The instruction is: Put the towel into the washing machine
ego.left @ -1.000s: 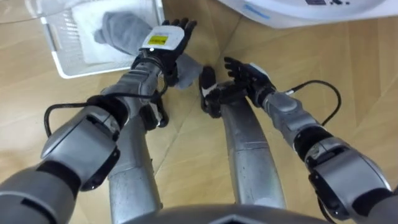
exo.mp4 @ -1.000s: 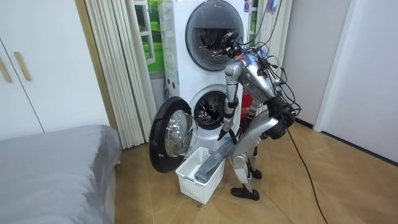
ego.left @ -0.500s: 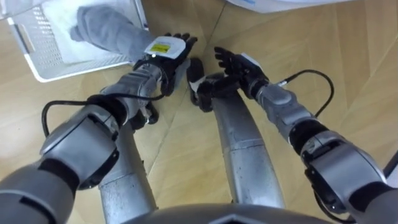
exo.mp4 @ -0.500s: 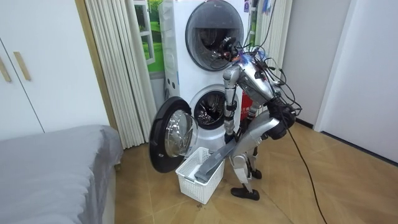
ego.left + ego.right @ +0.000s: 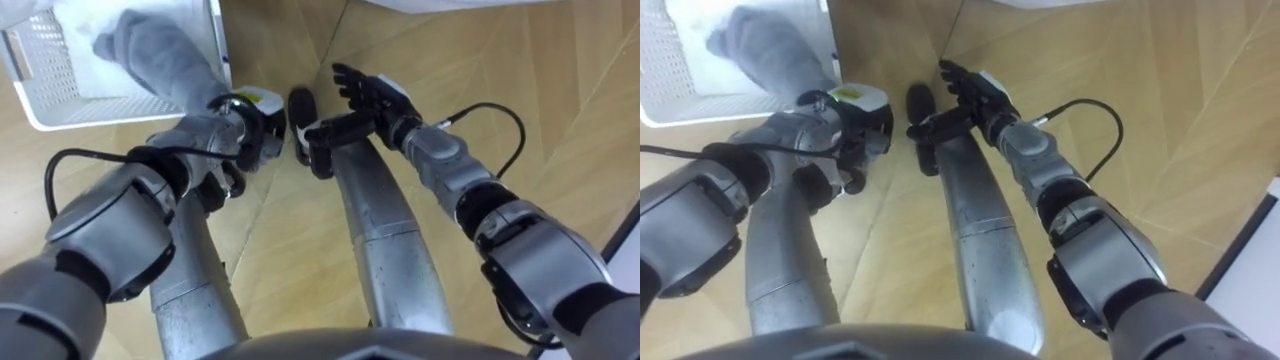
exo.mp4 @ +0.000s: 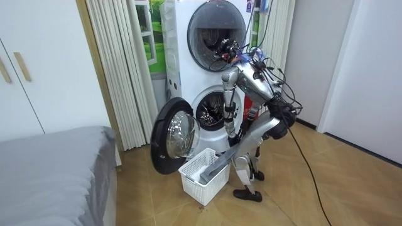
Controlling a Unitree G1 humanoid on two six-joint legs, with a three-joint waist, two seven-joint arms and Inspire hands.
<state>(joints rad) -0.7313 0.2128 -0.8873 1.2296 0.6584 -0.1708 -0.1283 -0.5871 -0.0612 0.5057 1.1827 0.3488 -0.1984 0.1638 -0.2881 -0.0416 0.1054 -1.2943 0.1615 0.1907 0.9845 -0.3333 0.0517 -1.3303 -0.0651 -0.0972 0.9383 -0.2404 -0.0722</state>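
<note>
Here, the grey towel spills over the white basket.

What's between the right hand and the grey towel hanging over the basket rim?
In the left eye view, the left hand sits between the right hand and the grey towel, over wooden floor.

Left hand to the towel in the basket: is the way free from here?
Probably yes: the left hand sits just beside the towel where it drapes over the basket rim, with nothing between them.
</note>
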